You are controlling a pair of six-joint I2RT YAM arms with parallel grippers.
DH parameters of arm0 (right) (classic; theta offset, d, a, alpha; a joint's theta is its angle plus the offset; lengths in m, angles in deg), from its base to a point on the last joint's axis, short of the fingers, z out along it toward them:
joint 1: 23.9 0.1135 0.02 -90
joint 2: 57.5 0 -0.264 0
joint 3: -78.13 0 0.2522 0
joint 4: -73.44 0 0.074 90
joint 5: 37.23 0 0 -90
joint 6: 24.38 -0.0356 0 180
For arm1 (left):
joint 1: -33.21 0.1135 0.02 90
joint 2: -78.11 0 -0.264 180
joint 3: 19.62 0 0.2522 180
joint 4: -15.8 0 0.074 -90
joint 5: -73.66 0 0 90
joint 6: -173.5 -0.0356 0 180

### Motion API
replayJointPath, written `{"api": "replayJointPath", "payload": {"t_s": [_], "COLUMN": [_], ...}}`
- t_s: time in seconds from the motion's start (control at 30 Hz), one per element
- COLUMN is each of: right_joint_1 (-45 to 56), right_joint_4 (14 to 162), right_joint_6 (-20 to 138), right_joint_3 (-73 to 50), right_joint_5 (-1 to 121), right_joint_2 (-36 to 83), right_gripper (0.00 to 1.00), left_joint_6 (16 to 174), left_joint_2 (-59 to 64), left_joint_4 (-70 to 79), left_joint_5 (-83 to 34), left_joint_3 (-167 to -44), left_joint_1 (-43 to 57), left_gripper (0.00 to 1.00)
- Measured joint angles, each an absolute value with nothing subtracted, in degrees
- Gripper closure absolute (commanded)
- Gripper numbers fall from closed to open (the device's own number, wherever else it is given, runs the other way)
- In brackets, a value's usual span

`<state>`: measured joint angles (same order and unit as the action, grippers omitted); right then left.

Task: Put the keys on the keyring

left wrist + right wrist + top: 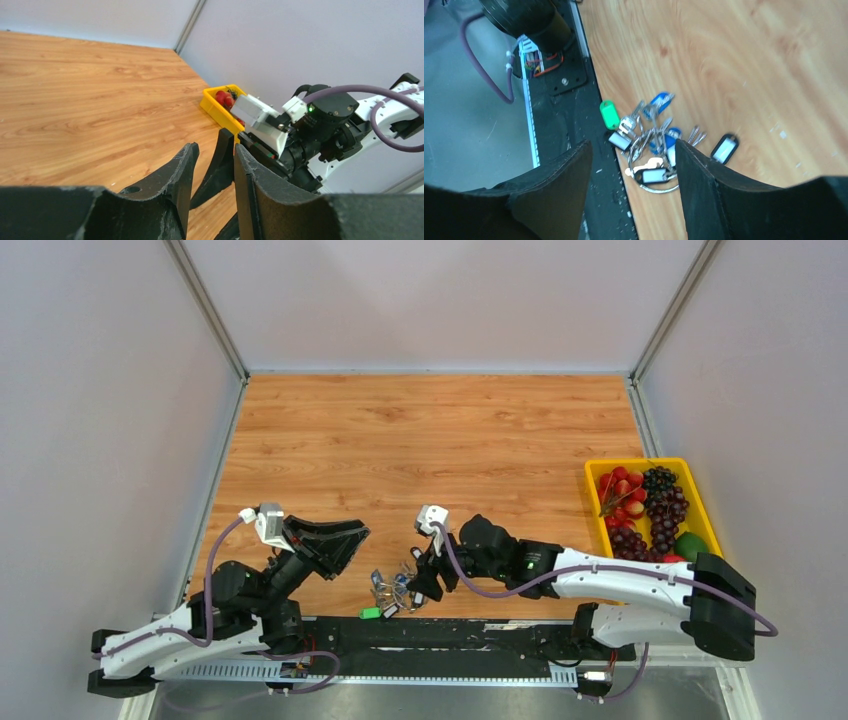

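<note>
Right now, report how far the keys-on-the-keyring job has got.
Done: nothing I can confirm as threaded. Most keys lie piled across the keyring.
In hand: nothing. The right gripper hovers open over the pile, and the left gripper is open and empty.
Left: the green-tagged key and black-tagged key lie apart from the ring and look unthreaded.

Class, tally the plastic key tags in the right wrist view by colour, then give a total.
Green tag: 1
Blue tags: 2
Black-framed tags: 3
Total: 6
</note>
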<state>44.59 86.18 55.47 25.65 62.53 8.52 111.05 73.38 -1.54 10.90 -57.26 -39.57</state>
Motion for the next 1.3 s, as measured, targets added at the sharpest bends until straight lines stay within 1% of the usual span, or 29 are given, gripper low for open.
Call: {"api": "replayJointPath", "payload": {"t_s": [0.17, 0.3, 0.43, 0.57, 0.67, 0.83, 1.0, 1.3], "right_joint_1": [44.61, 45.44, 47.97, 50.12, 50.66, 50.71, 50.77, 50.99], "right_joint_4": [88.06, 89.22, 90.01, 89.98, 89.98, 89.96, 88.61, 86.95], "right_joint_6": [47.07, 40.12, 34.48, 29.20, 25.74, 20.37, 15.47, 9.52], "right_joint_3": [28.78, 31.64, 32.82, 32.84, 32.95, 33.32, 33.24, 32.78], "right_joint_5": [62.26, 60.65, 58.15, 55.29, 52.47, 47.49, 43.79, 36.71], "right_joint_2": [9.37, 9.50, 11.16, 15.82, 18.70, 20.78, 21.89, 23.95], "right_gripper": [0.47, 0.49, 0.47, 0.46, 0.45, 0.41, 0.42, 0.48], "left_joint_6": [112.87, 113.87, 114.81, 115.60, 116.04, 116.74, 116.89, 116.89], "left_joint_2": [74.41, 75.56, 76.04, 75.89, 75.59, 75.45, 75.45, 75.48], "left_joint_4": [-6.50, -9.54, -11.66, -13.80, -14.65, -15.75, -16.60, -17.14], "left_joint_5": [12.32, 12.98, 13.83, 14.29, 14.31, 14.29, 14.31, 14.51], "left_joint_3": [-57.74, -57.98, -58.53, -59.07, -59.62, -60.08, -60.08, -60.08], "left_joint_1": [-39.55, -39.57, -39.55, -39.55, -39.57, -39.55, -39.57, -39.55], "left_gripper": [0.55, 0.54, 0.52, 0.51, 0.50, 0.49, 0.48, 0.46]}}
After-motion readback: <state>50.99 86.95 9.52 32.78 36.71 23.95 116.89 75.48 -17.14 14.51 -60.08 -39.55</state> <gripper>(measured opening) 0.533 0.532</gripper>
